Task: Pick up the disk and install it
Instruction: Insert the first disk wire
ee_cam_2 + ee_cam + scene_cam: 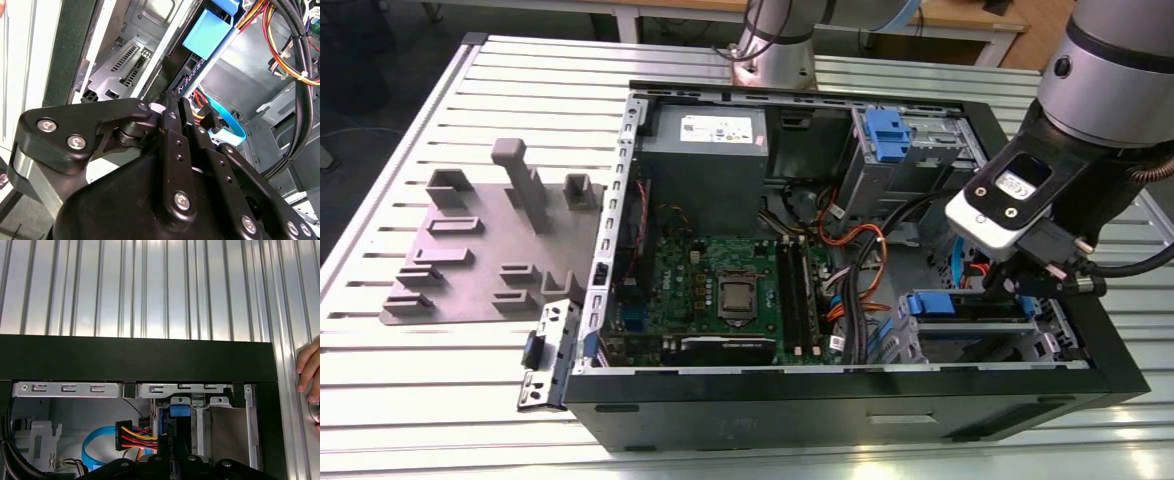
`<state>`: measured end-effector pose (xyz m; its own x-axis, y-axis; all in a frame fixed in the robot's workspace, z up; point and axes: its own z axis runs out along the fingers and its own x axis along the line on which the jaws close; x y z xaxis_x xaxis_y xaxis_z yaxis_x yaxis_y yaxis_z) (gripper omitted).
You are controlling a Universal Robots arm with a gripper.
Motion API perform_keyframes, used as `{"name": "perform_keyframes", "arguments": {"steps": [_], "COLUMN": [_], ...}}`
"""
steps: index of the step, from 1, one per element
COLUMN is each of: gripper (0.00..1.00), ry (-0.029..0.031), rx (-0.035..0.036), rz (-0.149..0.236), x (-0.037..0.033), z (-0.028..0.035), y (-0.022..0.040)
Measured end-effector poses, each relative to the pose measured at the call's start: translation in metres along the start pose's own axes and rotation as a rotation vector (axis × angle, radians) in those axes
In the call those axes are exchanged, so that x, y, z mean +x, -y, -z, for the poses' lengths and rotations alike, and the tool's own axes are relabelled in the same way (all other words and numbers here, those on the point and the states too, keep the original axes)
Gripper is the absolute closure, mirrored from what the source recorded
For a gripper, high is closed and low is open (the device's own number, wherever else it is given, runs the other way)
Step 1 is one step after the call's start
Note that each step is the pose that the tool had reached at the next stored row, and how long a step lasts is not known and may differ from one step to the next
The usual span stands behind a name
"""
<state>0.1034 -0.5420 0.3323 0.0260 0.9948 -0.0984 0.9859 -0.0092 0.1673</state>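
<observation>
Surface: a big silver ribbed metal surface (427,380) lay under everything.
Case: an open black computer case (854,420) sat on the surface, with a green circuit board (720,290) inside.
Stand: a grey plastic stand with slots (480,250) sat on the surface beside the case, on the exterior view's left.
Arm: the robot arm (1107,80) reached down into the case's corner on the exterior view's right.
Hand: the black robot hand (172,107) was closed on the disk.
Disk: the flat silver disk with its blue plastic frame (207,32) stood on edge, partly inside a metal bay (220,400) at the case wall.
Person: a person's fingers (307,372) rested on the surface, just beside the case.
</observation>
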Motion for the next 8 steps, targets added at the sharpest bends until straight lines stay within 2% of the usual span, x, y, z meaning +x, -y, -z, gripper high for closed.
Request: {"name": "perform_keyframes", "arguments": {"steps": [5, 8], "gripper": [0.84, 0.84], "ry": [-0.0003, -0.0026], "rx": [0.0003, 0.0005], "rz": [-0.003, -0.005], "x": [0.0001, 0.0002], "z": [-0.0004, -0.0016], "y": [0.0001, 0.0003]}}
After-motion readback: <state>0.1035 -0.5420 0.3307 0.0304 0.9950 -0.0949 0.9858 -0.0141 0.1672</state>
